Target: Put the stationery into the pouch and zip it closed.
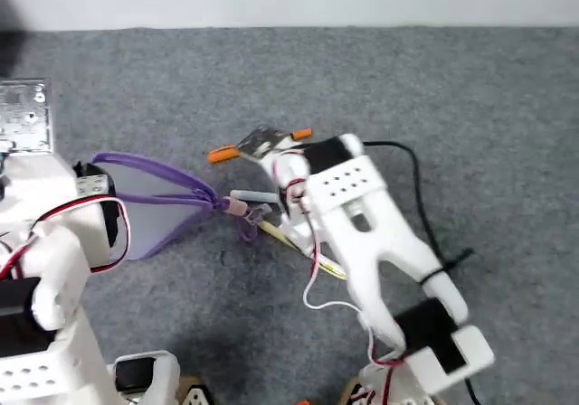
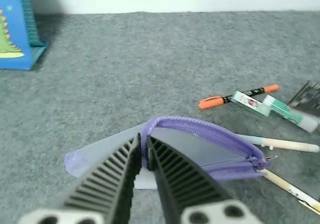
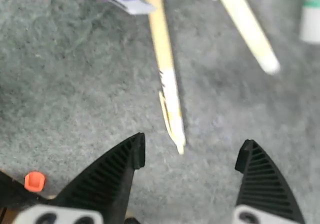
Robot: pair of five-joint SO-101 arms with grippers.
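Pouch: the pouch (image 1: pixel 149 208) lies on the grey worktop (image 1: pixel 470 89). It has pale, see-through sides and a purple zip (image 2: pixel 210 131). The 2 zip edges stand apart along most of their length and meet at the zip pull (image 1: pixel 237 208), so the mouth is open.
Left jaws: pressed together, pinching the pouch's zip edge at the end farthest from the pull. My left arm (image 1: pixel 50 278) stands at that end.
Right jaws: spread wide, low over the worktop just beyond the pouch's pull end. The tip of 1 pencil lies on the worktop below the gap.
Right arm: my right arm (image 1: pixel 362 215) hangs over the stationery beside the pouch's pull end.
Patterned pencil: the patterned pencil (image 3: pixel 167 84), pale wood, starts just beside the pull and runs away from the pouch, outside it.
Plain pencil: the plain pencil (image 2: pixel 280 144) has 1 end at the pouch near the pull. I cannot tell whether that end is behind the pouch or touching it. The rest sticks out beyond it.
Orange marker: the orange marker (image 2: pixel 215 102) lies outside the pouch, near its pull end.
Glue tube: the white-and-green tube (image 2: pixel 287 115) lies just beside the marker, farther from the pouch.
Dark piece: the dark metal piece (image 1: pixel 261 140) seen by the marker is part of my right arm.
Blue box: a blue box (image 2: pixel 15 29) stands well apart from the pouch, away from the stationery.
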